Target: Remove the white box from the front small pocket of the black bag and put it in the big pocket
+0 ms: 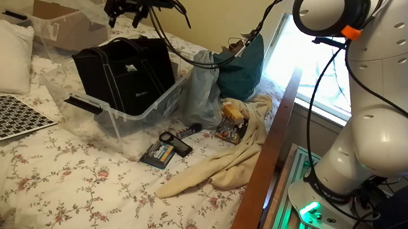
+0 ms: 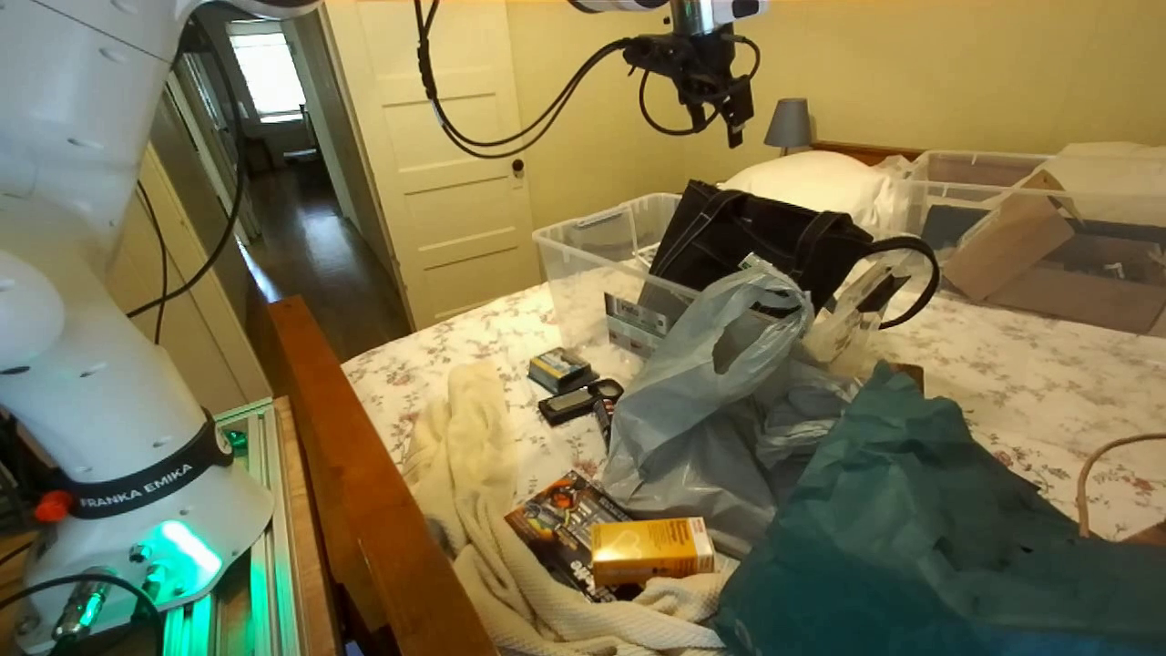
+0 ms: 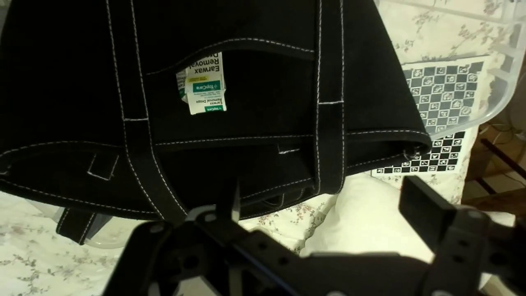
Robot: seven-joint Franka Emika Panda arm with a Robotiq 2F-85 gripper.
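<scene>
White oblong cardboard box (image 3: 207,84) juts from the small front pocket (image 3: 234,22) of the black fabric bag (image 3: 267,102); the black hand (image 3: 320,197) hangs above, spread wide, empty. Pinching deep could snag the pale-stitched hem (image 3: 246,39), dragging the bag.

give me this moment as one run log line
pincer: open, empty | white box: poking from front small pocket | black bag: tilted in clear bin | transfer to big pocket: not yet done
</scene>
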